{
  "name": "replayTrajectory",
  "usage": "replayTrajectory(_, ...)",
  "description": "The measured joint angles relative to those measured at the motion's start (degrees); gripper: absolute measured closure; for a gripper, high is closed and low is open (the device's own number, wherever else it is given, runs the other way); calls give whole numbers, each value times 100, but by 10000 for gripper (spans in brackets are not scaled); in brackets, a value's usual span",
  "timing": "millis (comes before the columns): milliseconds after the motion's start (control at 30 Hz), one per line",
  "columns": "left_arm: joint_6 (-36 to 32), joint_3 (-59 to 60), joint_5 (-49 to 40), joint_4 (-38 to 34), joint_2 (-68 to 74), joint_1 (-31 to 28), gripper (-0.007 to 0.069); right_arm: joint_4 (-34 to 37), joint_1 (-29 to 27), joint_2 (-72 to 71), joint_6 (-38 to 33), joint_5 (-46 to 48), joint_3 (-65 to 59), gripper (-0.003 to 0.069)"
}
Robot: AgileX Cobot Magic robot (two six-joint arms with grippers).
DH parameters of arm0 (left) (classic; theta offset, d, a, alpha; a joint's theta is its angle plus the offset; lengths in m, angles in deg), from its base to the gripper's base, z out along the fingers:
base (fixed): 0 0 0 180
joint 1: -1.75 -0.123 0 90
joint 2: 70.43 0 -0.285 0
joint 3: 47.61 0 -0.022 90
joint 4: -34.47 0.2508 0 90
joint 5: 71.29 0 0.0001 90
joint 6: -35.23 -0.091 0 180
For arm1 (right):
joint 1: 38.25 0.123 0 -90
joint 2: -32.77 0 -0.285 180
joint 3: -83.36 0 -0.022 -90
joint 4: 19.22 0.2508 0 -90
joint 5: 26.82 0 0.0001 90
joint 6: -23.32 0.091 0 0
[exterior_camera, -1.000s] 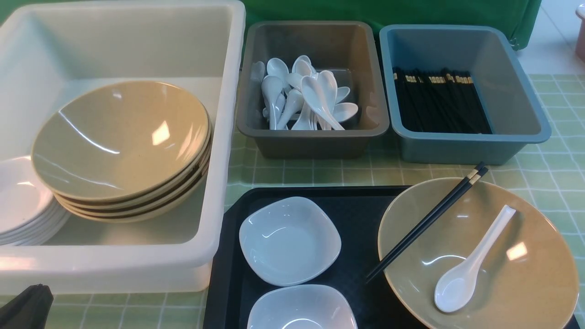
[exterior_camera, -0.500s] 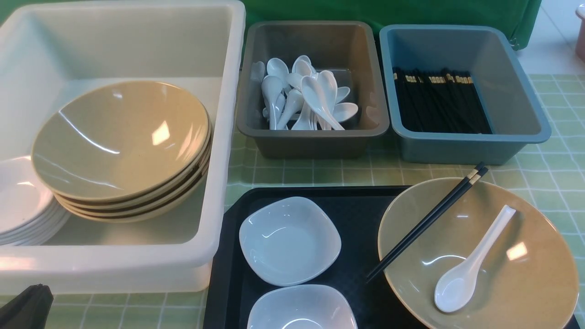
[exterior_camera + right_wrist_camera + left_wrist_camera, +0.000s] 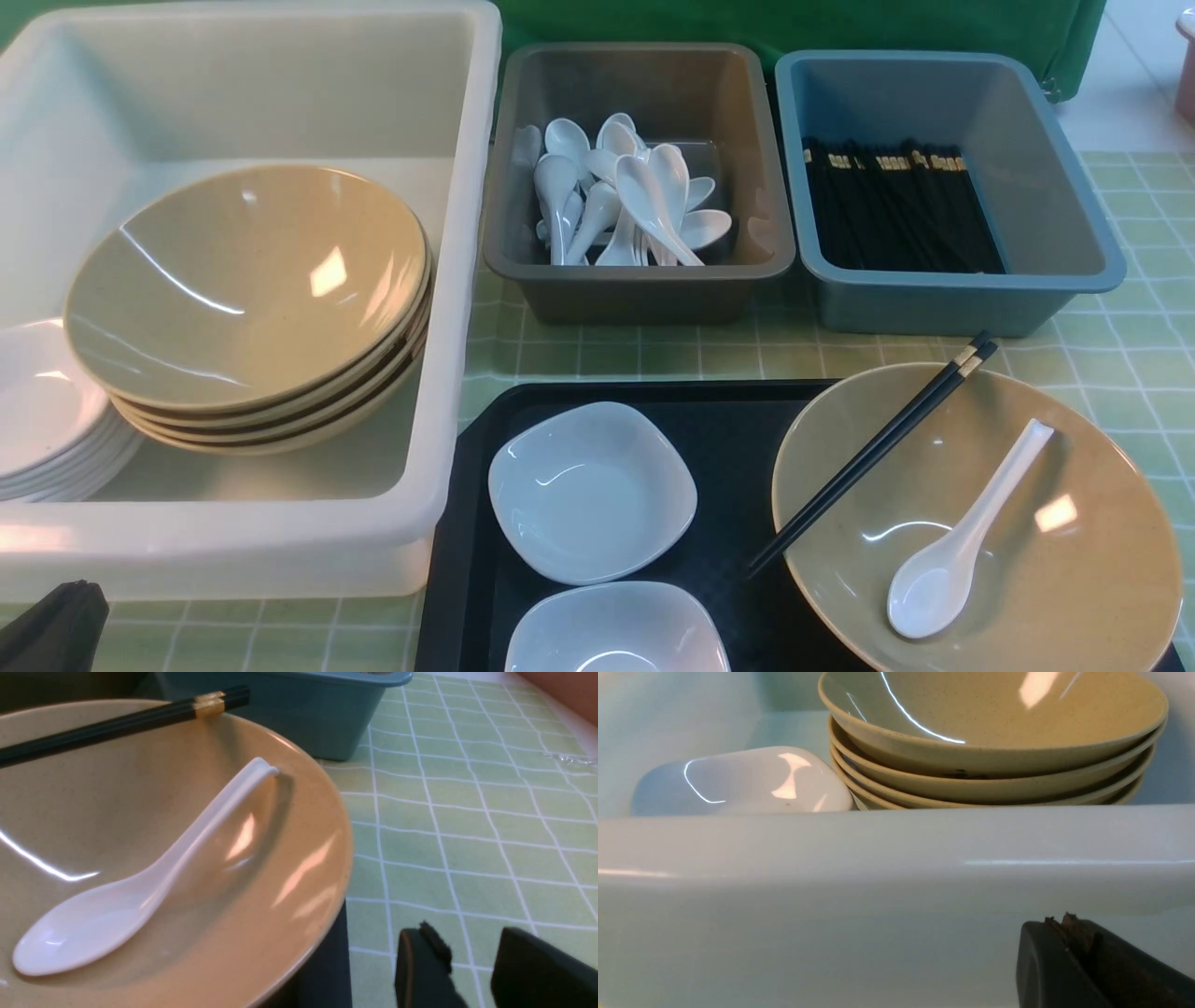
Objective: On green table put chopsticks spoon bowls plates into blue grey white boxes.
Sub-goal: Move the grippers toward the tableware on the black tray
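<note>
A tan bowl (image 3: 1046, 560) sits on the black tray (image 3: 738, 439) with a white spoon (image 3: 962, 541) inside it and black chopsticks (image 3: 878, 453) across its rim. Two white square plates (image 3: 593, 490) lie on the tray's left half. The white box (image 3: 280, 75) holds stacked tan bowls (image 3: 247, 289) and white plates (image 3: 42, 411). White spoons fill the grey box (image 3: 639, 280); black chopsticks lie in the blue box (image 3: 934, 299). My left gripper (image 3: 1064, 921) is shut and empty outside the white box's near wall (image 3: 878, 868). My right gripper (image 3: 472, 938) is open over the green cloth, beside the bowl (image 3: 299, 868).
The green checked tablecloth (image 3: 1139, 308) lies bare to the right of the tray and blue box. A pinkish object (image 3: 1186, 65) shows at the far right edge. The grey and blue boxes stand side by side behind the tray.
</note>
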Motion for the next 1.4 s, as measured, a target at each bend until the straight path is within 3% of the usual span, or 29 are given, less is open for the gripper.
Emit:
replayTrajectory(667,0,6,80,0,0,0,626,0,0,0,0,0,0,424)
replayTrajectory(1000,0,6,1437,-38,0,0,626,0,0,0,46,-614,-103,424)
replayTrajectory(1267,0,6,1649,-38,0,0,626,0,0,0,613,-1009,-139,424)
replayTrajectory(1400,225,6,2187,-175,0,0,626,0,0,0,1066,-1516,-144,424)
